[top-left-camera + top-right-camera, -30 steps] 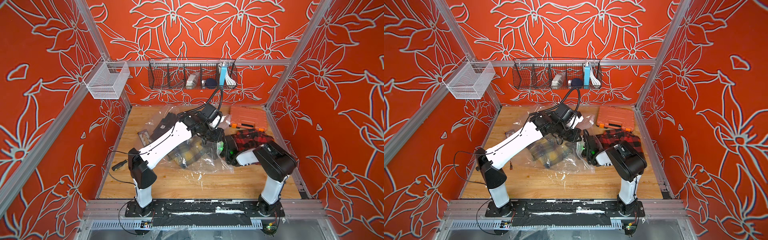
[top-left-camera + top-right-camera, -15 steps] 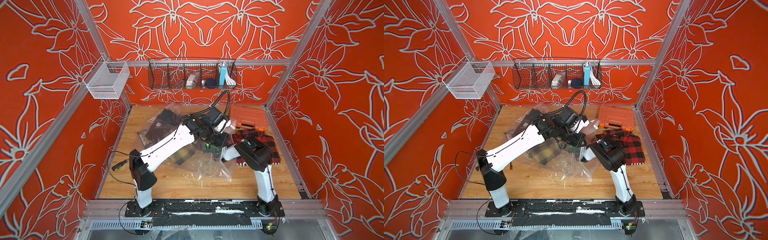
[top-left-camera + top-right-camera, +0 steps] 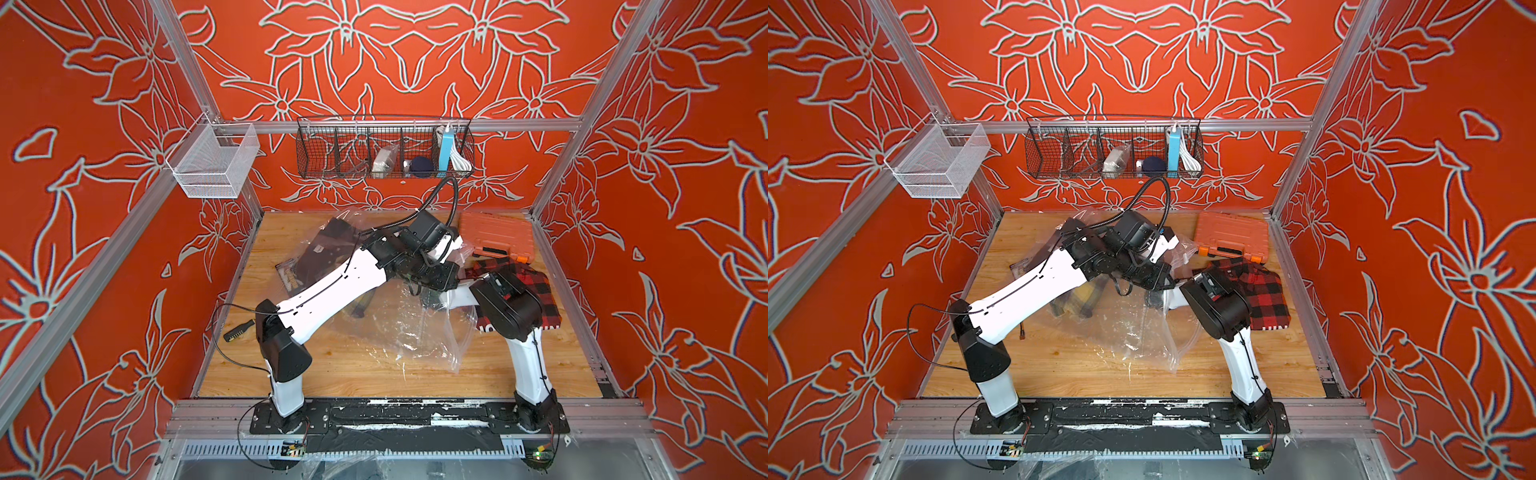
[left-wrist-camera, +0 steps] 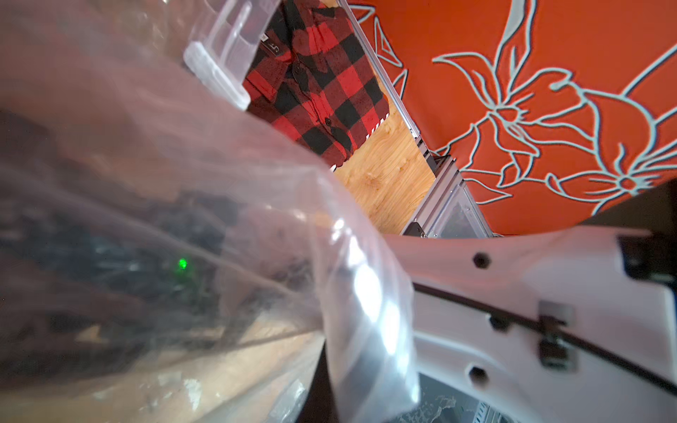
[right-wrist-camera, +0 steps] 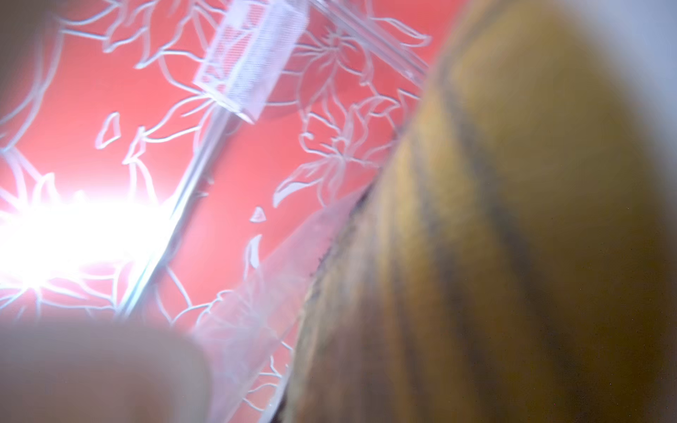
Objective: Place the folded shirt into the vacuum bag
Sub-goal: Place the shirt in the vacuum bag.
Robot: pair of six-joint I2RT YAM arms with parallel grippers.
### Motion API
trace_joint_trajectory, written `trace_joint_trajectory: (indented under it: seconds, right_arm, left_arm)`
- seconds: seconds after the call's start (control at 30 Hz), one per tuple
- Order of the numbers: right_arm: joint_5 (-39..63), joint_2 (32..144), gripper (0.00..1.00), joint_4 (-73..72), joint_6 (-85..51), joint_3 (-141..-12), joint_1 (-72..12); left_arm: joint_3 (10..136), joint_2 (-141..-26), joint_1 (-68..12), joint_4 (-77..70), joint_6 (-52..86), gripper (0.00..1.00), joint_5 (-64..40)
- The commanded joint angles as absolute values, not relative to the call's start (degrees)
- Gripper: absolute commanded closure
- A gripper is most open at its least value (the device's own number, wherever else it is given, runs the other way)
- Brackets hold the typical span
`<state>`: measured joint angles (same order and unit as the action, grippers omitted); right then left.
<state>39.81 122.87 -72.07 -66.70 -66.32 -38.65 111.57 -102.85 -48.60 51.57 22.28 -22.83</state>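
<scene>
Jaws of the left pincer [image 3: 446,279] are closed on the raised rim of the bag [image 3: 415,332]. The right pincer [image 3: 432,300] sits inside the bag beside yellow cloth [image 5: 513,256], its opening impossible to tell. The shirt [image 3: 536,286] lies outside, just beside the bag, on the table [image 3: 374,374].

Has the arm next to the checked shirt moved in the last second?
Yes. The right arm's elbow swung toward the plastic bag; it was beyond the right end of the orange case, now directly in front of it.
</scene>
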Motion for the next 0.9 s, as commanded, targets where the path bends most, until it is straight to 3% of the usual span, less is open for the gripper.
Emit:
trace_joint_trajectory:
  seconds: [0.0,0.17,0.33,0.5,0.6,0.7,0.87]
  right_arm:
    - [43.0,125.6,1.00,-79.7,-65.9,-73.8,-39.5]
    - [38.7,133.6,1.00,-71.3,-67.6,-76.1,-39.4]
    - [31.8,137.3,0.97,-70.1,-73.1,-69.7,-39.4]
    - [30.4,132.2,0.60,-48.7,-73.1,-67.7,-39.0]
    - [29.4,128.6,0.37,-44.1,-75.3,-64.7,-38.8]
    - [27.6,122.6,0.26,-39.0,-75.6,-59.5,-38.8]
    - [22.6,111.0,0.22,-28.9,-76.0,-49.7,-38.8]
  left_arm:
    - [111.2,-103.6,-51.0,48.1,22.9,1.00,-28.6]
    - [111.6,-103.6,-51.1,47.0,23.2,1.00,-30.0]
    - [111.6,-103.8,-51.2,47.0,22.7,1.00,-30.2]
    - [111.4,-104.4,-51.1,46.3,22.9,1.00,-30.8]
    - [111.2,-104.3,-51.1,46.7,22.6,1.00,-30.3]
    - [110.1,-103.4,-50.7,46.6,22.2,1.00,-29.7]
    - [107.9,-101.3,-49.6,45.6,22.1,1.00,-29.7]
